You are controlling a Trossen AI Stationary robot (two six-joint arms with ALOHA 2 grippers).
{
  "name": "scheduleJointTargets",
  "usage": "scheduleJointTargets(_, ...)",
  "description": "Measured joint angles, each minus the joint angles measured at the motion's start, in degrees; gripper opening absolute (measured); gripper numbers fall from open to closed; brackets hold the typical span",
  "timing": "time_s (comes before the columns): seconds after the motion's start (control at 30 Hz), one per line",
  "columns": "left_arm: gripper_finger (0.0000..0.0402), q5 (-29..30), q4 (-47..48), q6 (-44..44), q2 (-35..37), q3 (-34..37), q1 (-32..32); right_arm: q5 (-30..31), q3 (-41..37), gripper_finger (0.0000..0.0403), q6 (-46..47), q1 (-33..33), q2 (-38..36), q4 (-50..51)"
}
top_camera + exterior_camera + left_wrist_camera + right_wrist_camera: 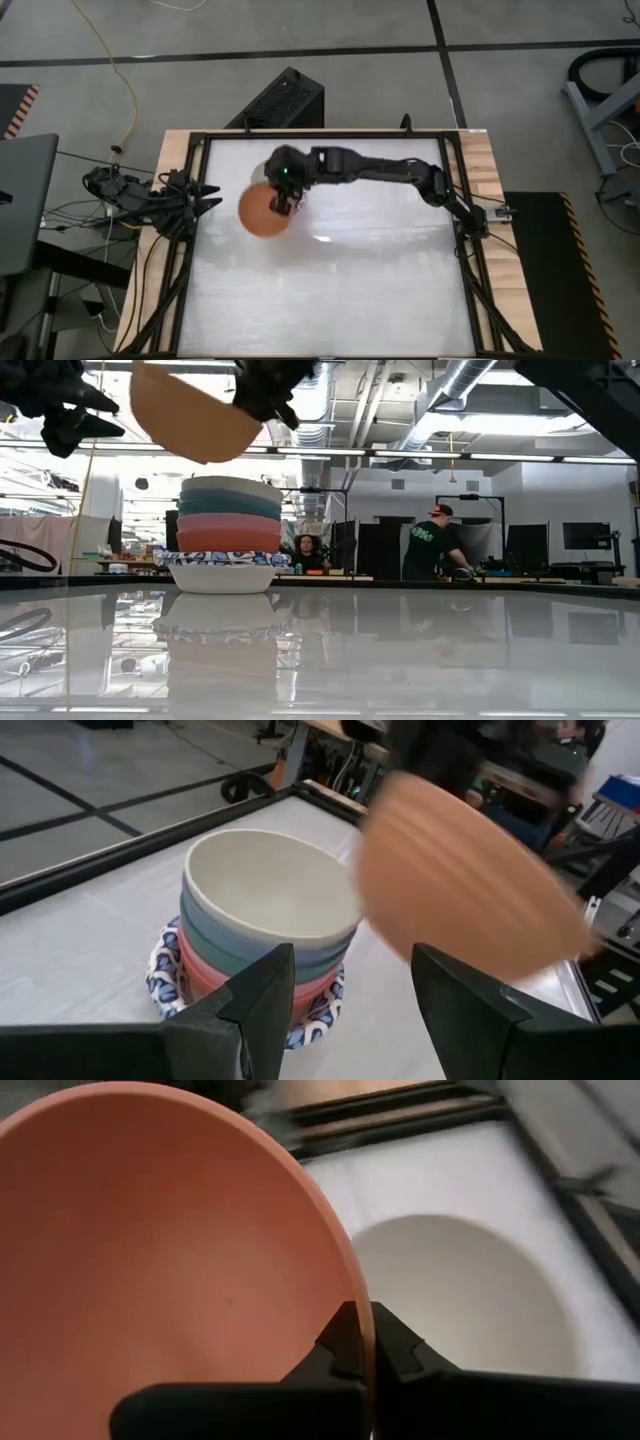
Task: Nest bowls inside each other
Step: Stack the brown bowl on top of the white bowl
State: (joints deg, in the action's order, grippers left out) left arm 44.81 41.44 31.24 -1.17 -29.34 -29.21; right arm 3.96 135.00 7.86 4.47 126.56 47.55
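- Your right hand [358, 1348] pinches the orange bowl [170, 1260] by its rim, above the nested stack [230, 515], cream bowl [270, 885] topmost.
- Your left hand [345, 1005] waits open.
- The low and left wrist views show the stack's patterned plate [222, 559].

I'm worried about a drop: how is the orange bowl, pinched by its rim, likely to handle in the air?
The orange bowl probably stays stiff: it keeps its round shape while the right claw grips only the rim. It hangs tilted, so it may swing or slip. Released over the cream bowl topping the stack, it would likely settle in.
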Motion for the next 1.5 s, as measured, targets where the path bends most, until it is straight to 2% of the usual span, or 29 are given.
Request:
scheduleJointTargets(0.33,0.0191,0.50,0.02,0.07,0.00,0.00,-0.02,1.79,-0.07,0.0007,10.25,7.87,0.15,-3.06)
scheduleJointTargets(0.63,0.0191,1.06,0.03,0.07,0.00,0.00,-0.02,-6.11,-0.15,0.0007,14.68,14.67,-0.68,6.71)
scheduleJointTargets(0.87,0.0191,2.08,0.03,0.09,0.00,0.00,-0.02,-8.86,-0.31,0.0008,13.44,14.12,-0.72,6.34)
scheduleJointTargets(1.27,0.0191,2.11,0.19,0.74,0.00,0.00,-0.01,-10.13,-0.37,0.0010,12.85,13.95,2.17,7.12)
scheduleJointTargets(1.5,0.0191,2.10,0.17,0.74,-0.01,0.00,-0.02,-10.11,-0.13,0.0058,11.38,13.86,2.16,5.91)
